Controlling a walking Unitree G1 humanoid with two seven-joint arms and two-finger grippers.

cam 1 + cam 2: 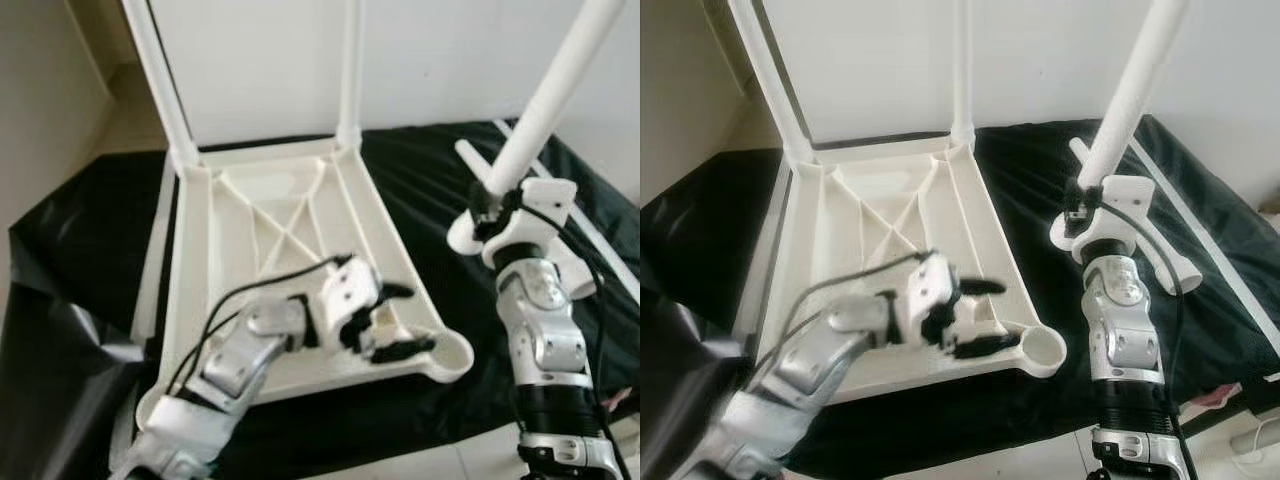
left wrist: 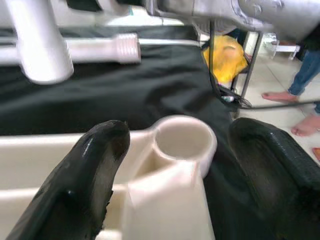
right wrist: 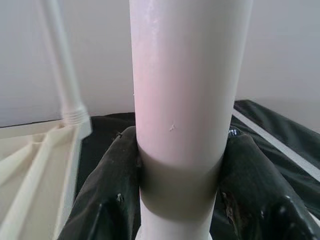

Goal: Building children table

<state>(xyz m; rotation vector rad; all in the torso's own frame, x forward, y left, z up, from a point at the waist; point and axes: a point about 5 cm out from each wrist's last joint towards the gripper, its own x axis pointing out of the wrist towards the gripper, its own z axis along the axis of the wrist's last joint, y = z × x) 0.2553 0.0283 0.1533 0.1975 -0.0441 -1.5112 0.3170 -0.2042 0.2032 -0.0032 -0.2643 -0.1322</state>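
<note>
Black sheet (image 1: 420,190); leg (image 1: 545,100) inside right claw (image 3: 180,200).

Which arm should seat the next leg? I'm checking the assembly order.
Right, likely: the right gripper already clamps a white leg upright, while the left gripper moves open and empty near the empty corner socket.

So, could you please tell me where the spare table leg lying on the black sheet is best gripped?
Grip the spare table leg mid-shaft, coming from above with a claw across its length. It lies flat on the black sheet; the shaft is a plain round tube, while the end is threaded and should probably stay free.
</note>
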